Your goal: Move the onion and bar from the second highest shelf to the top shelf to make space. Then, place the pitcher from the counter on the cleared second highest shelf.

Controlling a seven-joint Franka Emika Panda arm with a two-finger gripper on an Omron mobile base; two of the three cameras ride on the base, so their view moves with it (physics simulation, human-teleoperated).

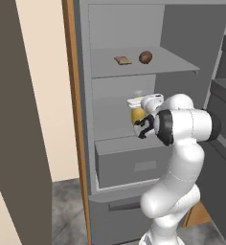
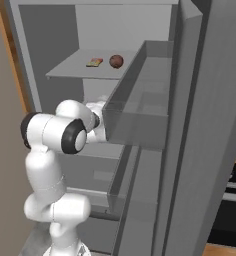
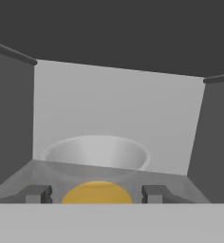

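An open grey fridge stands before a white robot arm; on the top shelf (image 1: 177, 64) lie the bar (image 1: 122, 60) and, just beside it to the right, the onion (image 1: 145, 57), apart from each other and well back from the front edge; the arm reaches into the cavity at the level of the second highest shelf (image 1: 110, 129), and its pincer (image 1: 142, 125) sits against the mustard-yellow pitcher (image 1: 136, 113), whose pale cap shows above the wrist; in the hand view the yellow body lies between the two dark finger tips (image 3: 37, 193), which stand on either side, so the pincer looks clamped on the pitcher, though true contact cannot be confirmed; the pale bowl-like shape (image 3: 97, 154) behind it is the pitcher's own rim; the risk from here is judged to be letting go while the pitcher is tilted or not yet resting on the shelf, so that it topples; a drawer box (image 1: 134, 162) sits just below.
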